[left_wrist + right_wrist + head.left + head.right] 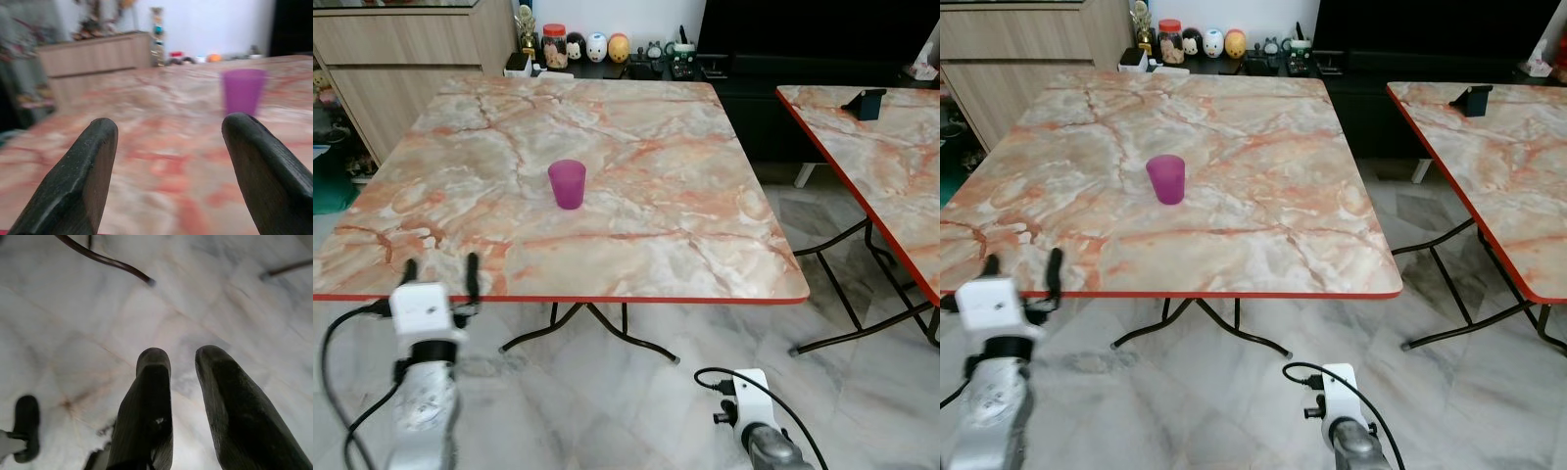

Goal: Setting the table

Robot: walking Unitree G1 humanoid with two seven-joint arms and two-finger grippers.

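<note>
Sitting upright near the middle of the marble table [705, 255], one purple cup [567, 183] is being left untouched, mouth up, long axis vertical.

The left gripper [439, 271] is being held at the table's near edge, its fingers [83, 171] spread wide and pointed roughly at the cup, well apart from it. The right gripper [183, 382] is being hung low, aimed at the floor [73, 333], fingers only narrowly parted and holding nothing. A second table [881, 166] is standing to the right.
</note>
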